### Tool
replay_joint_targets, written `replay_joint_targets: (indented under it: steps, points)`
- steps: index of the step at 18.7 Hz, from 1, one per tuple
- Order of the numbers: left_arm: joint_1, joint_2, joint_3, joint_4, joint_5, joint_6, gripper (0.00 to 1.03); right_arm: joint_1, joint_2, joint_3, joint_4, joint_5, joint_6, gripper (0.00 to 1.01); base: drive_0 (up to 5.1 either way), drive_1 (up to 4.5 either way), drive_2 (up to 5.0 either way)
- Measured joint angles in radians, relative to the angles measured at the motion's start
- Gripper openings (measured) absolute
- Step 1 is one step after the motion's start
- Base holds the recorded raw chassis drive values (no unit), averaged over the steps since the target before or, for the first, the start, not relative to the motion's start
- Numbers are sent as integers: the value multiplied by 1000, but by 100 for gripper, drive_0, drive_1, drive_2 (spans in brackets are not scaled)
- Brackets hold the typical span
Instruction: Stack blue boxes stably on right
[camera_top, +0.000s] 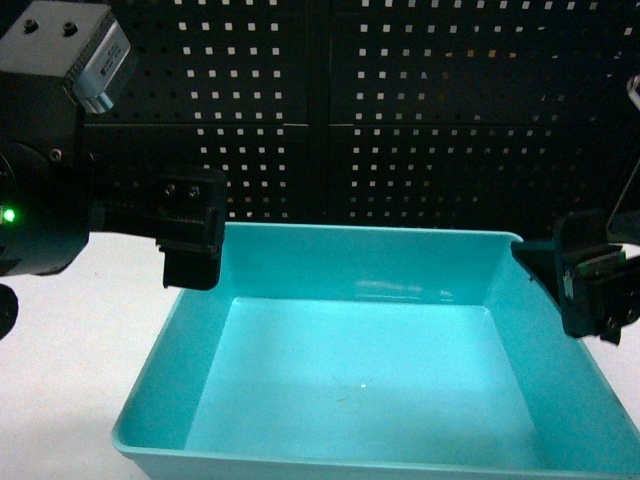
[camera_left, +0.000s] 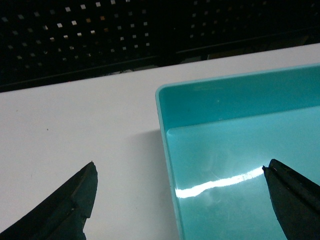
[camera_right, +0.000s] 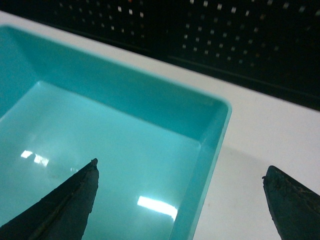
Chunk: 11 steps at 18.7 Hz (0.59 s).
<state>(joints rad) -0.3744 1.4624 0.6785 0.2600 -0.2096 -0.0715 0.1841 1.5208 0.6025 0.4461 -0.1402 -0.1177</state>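
While grippers straddle walls, blue box (camera_top: 350, 390) upright, long axis left-right

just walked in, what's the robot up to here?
Both arms are at a turquoise tub on the white table. The left gripper is open, straddling the tub's left wall; the right gripper is open, straddling its right wall. Neither has closed on the rim. Only this one tub is visible, so no stack yet.

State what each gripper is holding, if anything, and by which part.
Nothing is held. The left gripper is open, straddling the left wall of the blue box. The right gripper is open, straddling its right wall. Neither has closed on the rim.
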Motion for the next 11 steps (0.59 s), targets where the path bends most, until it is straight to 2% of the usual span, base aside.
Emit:
replay_joint_targets:
  steps: [2,7,11]
  points:
    - [-4,3,0,-4,-2,-3,98,1,6,-8,2,0,0,98,0,0,0]
    - [-18,60,-27,-2,-19,-59,98,11,147,-71,56,1,-8,98,0,0,0]
    - [-52,80,-45,12,-38,-73,98,-23,213,-72,74,1,-8,98,0,0,0]
